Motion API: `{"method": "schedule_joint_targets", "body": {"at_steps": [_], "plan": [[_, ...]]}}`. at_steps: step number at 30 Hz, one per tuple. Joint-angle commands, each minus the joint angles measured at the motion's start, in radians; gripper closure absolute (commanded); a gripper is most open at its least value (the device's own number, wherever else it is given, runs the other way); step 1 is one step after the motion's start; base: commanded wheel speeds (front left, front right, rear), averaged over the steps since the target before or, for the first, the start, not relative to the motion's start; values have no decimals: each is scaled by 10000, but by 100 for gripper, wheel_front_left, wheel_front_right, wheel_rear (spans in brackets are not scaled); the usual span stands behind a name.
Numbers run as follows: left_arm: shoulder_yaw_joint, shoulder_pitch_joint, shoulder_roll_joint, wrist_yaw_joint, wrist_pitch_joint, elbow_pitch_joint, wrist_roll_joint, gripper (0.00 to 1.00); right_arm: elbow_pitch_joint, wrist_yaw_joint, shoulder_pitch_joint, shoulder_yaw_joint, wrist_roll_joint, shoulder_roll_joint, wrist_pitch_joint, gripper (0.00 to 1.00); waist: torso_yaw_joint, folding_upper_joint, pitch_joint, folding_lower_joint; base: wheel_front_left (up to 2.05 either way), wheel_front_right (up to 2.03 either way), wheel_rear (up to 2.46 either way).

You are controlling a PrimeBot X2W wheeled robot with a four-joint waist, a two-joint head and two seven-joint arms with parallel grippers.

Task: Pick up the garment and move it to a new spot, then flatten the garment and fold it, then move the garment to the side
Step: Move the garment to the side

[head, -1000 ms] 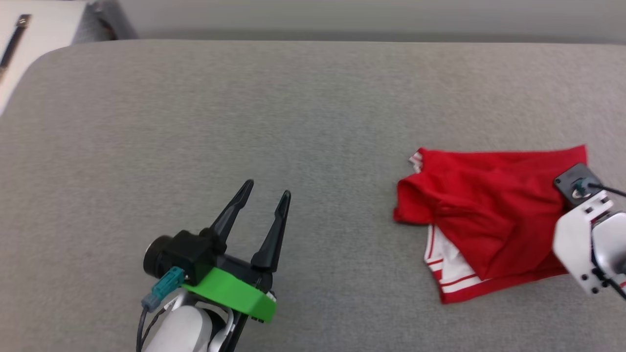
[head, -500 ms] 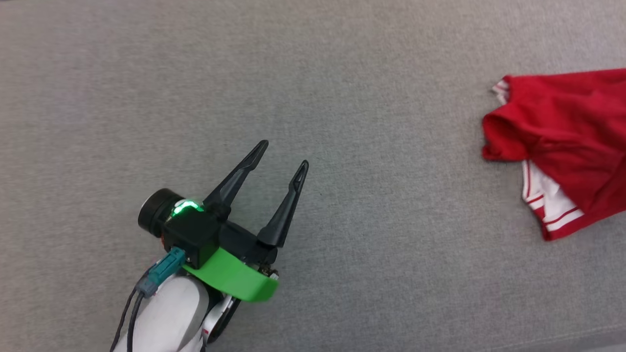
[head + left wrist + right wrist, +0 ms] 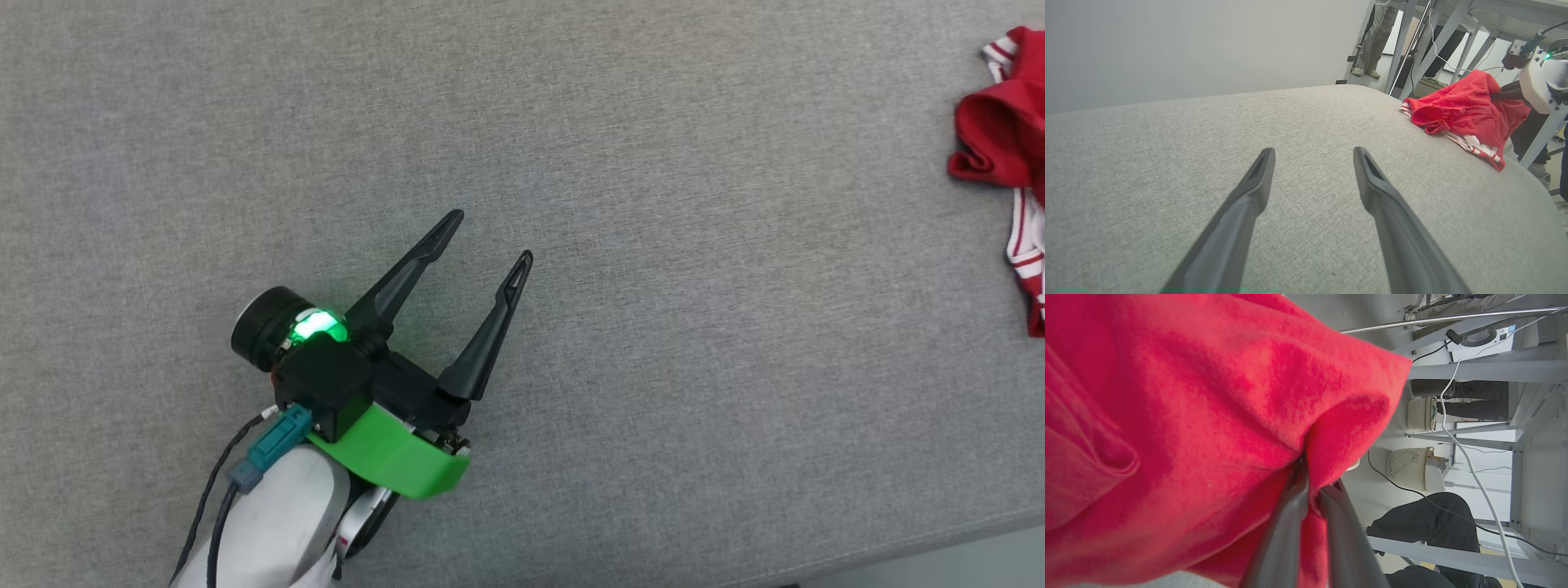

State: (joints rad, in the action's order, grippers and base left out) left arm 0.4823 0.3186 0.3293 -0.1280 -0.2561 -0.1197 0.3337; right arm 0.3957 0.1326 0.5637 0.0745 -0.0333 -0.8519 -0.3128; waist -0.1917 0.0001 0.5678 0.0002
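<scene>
- Reaching out over the grey padded surface, my left fingers stand spread wide with nothing between them, their tips pointing up and to the right in the head view.
- Just behind them a green bracket crosses the wrist. A green light glows on the black block, and a teal plug with its dark cable trails back along my pale forearm.
- My right fingers are pinched almost together on a fold of the garment. The red cloth bunches around them and hides their tips.
- The garment lies to my right, well apart from my left fingers, at the right edge of the head view and close to the surface's rounded rim.
- In the left wrist view it is a crumpled red heap with a white, red-striped part peeking out underneath on the near side.
- One part of it is drawn up into a peak where my right fingers grip it, while the rest lies on the surface.
- Beyond the rim stand grey metal frame legs.
- Farther off are a pale woven basket, a person in dark trousers and another pair of legs by the pale wall.
</scene>
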Motion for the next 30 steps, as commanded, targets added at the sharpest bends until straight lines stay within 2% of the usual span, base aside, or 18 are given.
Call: {"method": "schedule_joint_targets", "body": {"at_steps": [1, 8, 9, 10, 15, 20, 26, 30], "plan": [[-12, 236, 46, -27, -57, -74, -17, 0, 235, -19, 237, -129, -86, 50, 156, 100, 170, -1, 160, -2, 0, 0, 0], [-95, 279, 29, -27, -57, -105, -40, 0, 1388, -19, 887, -374, -248, 197, 977, 100, 424, -1, 312, -2, 0, 0, 0], [-110, 287, 21, -27, -57, -94, -38, 0, 1582, -19, 990, -394, -314, 231, 1070, 13, 459, -1, 295, -2, 0, 0, 0], [-123, 290, 3, -27, -57, -81, -32, 0, 1729, -19, 1066, -421, -357, 267, 1157, 0, 485, -1, 268, -2, 0, 0, 0], [-203, 267, -196, -27, -57, 90, 66, 0, 2461, -19, 1384, -507, -530, 492, 1829, 0, 664, -1, -144, -2, 0, 0, 0], [-570, 18, -553, -27, -57, 423, 323, 0, 2680, -19, 1722, -411, -518, 710, 2444, 0, 929, -1, -1004, -2, 0, 0, 0], [-1383, -539, -1033, -27, -57, 980, 547, 0, 1890, -19, 1761, -276, 241, 1435, 2964, 0, 1389, -1, -2253, -2, 0, 0, 0], [-1841, -938, -1254, -27, -57, 1341, 572, 0, 989, -19, 1284, -267, 1006, 2178, 3251, 0, 1756, -1, -3011, -2, 0, 0, 0]]}}
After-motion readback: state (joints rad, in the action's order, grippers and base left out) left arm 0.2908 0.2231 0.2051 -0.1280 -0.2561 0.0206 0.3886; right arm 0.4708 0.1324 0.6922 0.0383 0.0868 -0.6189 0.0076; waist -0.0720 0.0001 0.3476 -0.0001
